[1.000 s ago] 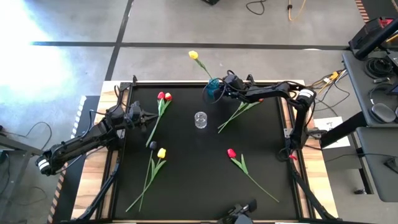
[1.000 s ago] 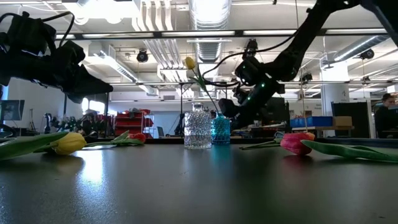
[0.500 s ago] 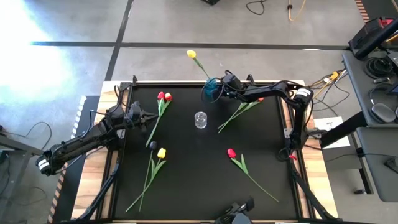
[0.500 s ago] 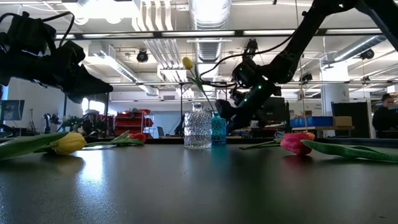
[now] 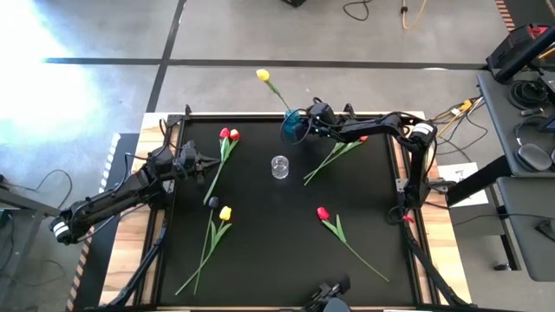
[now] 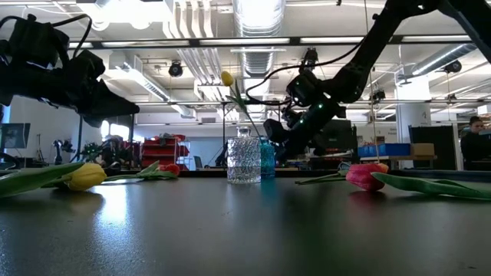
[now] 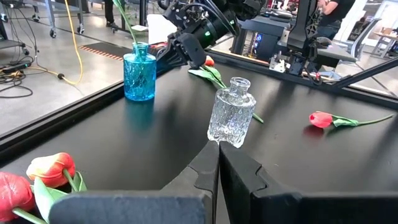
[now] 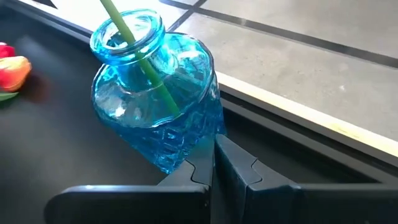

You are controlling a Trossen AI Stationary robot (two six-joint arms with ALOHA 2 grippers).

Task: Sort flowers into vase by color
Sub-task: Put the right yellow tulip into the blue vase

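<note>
Pressing my closed, empty right gripper [image 5: 310,127] against the blue vase [image 5: 295,125] at the counter's [image 5: 364,199] far edge — it stands upright with its yellow tulip [image 5: 263,75] leaning. Risk: further push topples it off. Left gripper [image 5: 205,165] closed, idle at left.

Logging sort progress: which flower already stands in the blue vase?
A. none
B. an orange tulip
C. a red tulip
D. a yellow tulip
D: a green stem rises from the blue vase at the table's far edge, ending in the yellow tulip head; the clear vase holds nothing.
</note>
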